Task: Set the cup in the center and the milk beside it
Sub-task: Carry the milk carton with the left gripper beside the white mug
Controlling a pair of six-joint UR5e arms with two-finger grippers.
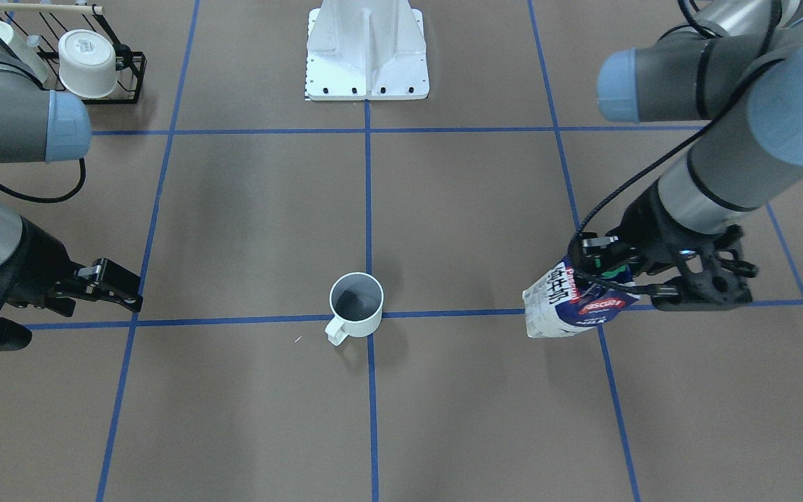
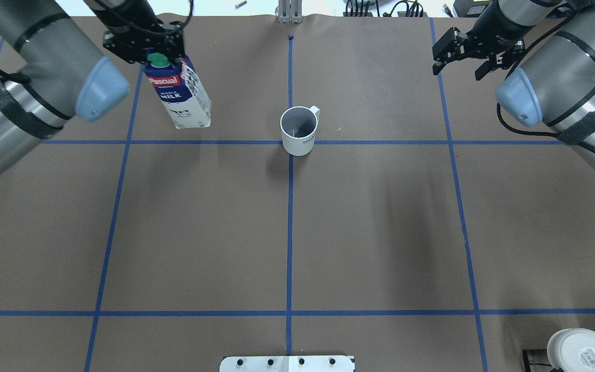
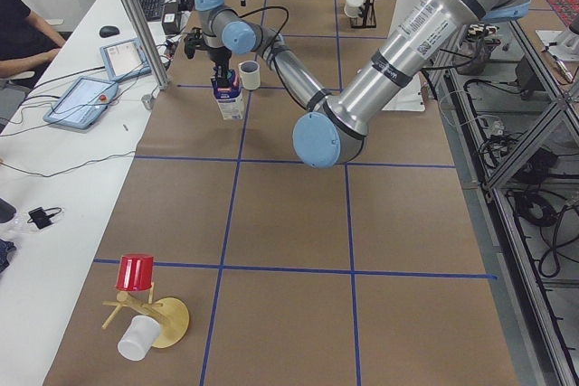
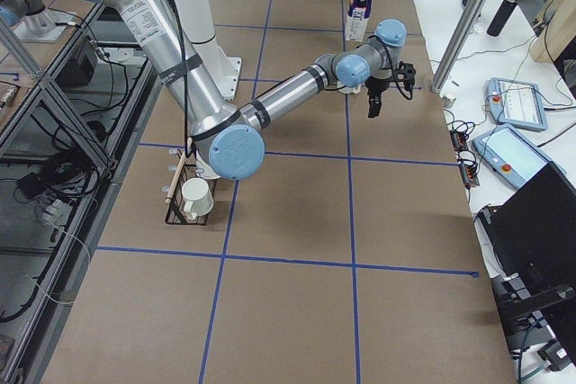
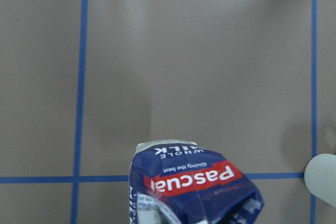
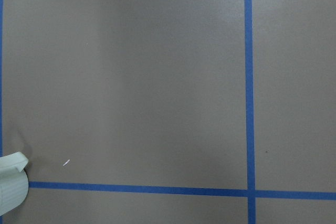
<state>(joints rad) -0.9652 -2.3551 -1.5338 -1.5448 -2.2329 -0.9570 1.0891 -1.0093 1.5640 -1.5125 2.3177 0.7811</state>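
Observation:
The cup [image 1: 356, 303] is a white mug with a squarish handle and a dark grey inside. It stands upright on the centre tape crossing [image 2: 299, 129], with a small dark marking low on its robot-facing side. The milk [image 2: 178, 93] is a blue and white gable carton with a green cap and a red band. My left gripper [image 2: 158, 51] is shut on its top and holds it tilted, well to the cup's left, seemingly just above the paper [image 1: 569, 307]. My right gripper [image 2: 460, 67] is open and empty, far to the cup's right. The cup's edge shows in both wrist views [image 5: 321, 179] [image 6: 11, 190].
A black wire rack [image 1: 133, 73] with white cups stands at the robot's near right corner [image 2: 532, 354]. A wooden cup stand with a red cup [image 3: 136, 273] is at the table's left end. The white robot base plate [image 1: 366, 56] sits at the middle near edge.

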